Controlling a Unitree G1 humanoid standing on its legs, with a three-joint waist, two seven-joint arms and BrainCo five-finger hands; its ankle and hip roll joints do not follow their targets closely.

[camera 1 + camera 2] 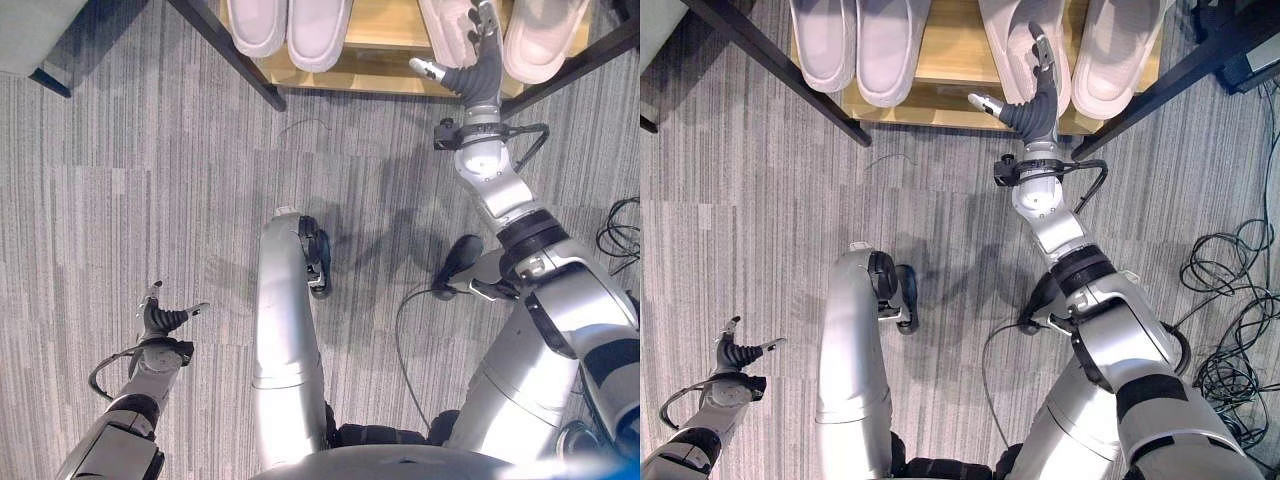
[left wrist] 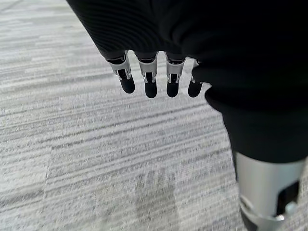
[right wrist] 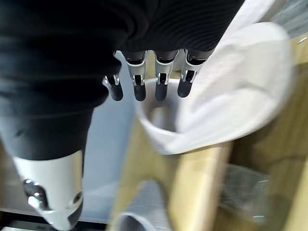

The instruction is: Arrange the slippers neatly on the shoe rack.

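Four slippers [image 1: 858,45], pale pinkish-white, lie on the wooden shelf [image 1: 945,60] of the shoe rack [image 1: 790,70], heels toward the robot.

Grouping: two pairs. The left pair sits side by side, touching, parallel. The right pair, inner slipper [image 1: 1015,40] and outer slipper [image 1: 1115,50], stands slightly apart, with a strip of bare shelf between the two pairs. All four point the same way, which reads as the neat order the task asks for; the job looks close to done, with at most a last nudge due on the right pair.

Right robot hand [image 1: 1032,95]: reached up to the shelf edge, fingers straight and spread, thumb out to the side, holding nothing. It lies over the heel half of the inner slipper; whether the fingertips touch it or hover just above cannot be told. The right wrist view shows fingertips [image 3: 139,89] at the rim of a slipper opening [image 3: 163,118], an open-handed pose that suits pushing or squaring the slipper rather than lifting it.

Left robot hand [image 1: 165,320]: low at the robot's left over grey striped carpet [image 1: 150,180], well apart from the rack, fingers relaxed and open, empty. Idle, probably kept clear so the right arm can work.

Rack frame: dark bars either side of the shelf.

Brands, labels, writing: none legible on slippers, shelf or frame.
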